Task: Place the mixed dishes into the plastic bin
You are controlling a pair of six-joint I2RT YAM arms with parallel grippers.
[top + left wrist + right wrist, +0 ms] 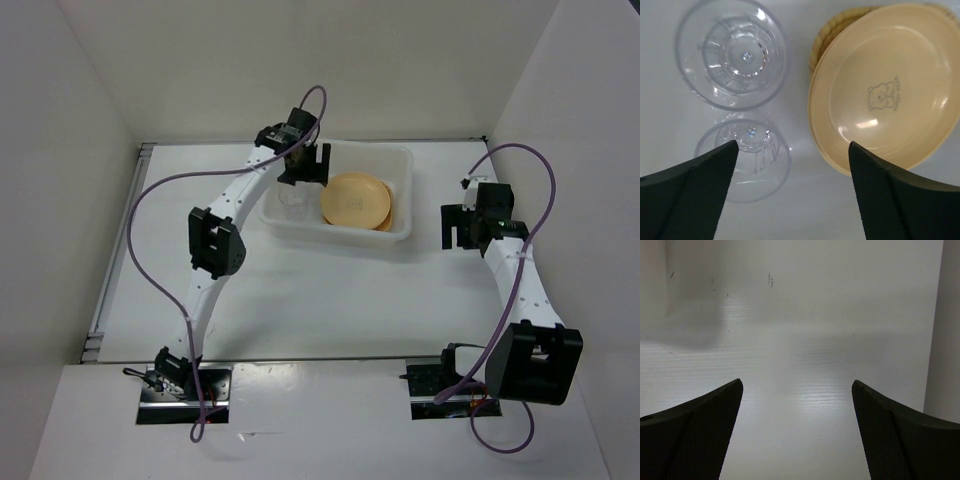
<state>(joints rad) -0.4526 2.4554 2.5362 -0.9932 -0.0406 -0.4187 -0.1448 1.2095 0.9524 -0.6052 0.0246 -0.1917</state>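
— Where do the dishes sit?
— Inside the plastic bin point(345, 236): a round tan plate point(885, 90) with a small bear print is stacked on another, and two clear cups point(732, 52) are just beside it on the left.
— And the left end effector point(792, 145)?
— Above the cups, jaws spread wide, holding nothing.
— The right end effector point(797, 382)?
— Also spread and empty, over the worktop point(300, 300), right of the bin.

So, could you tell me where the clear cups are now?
In the left wrist view, both clear cups sit inside the bin, left of the tan plates.
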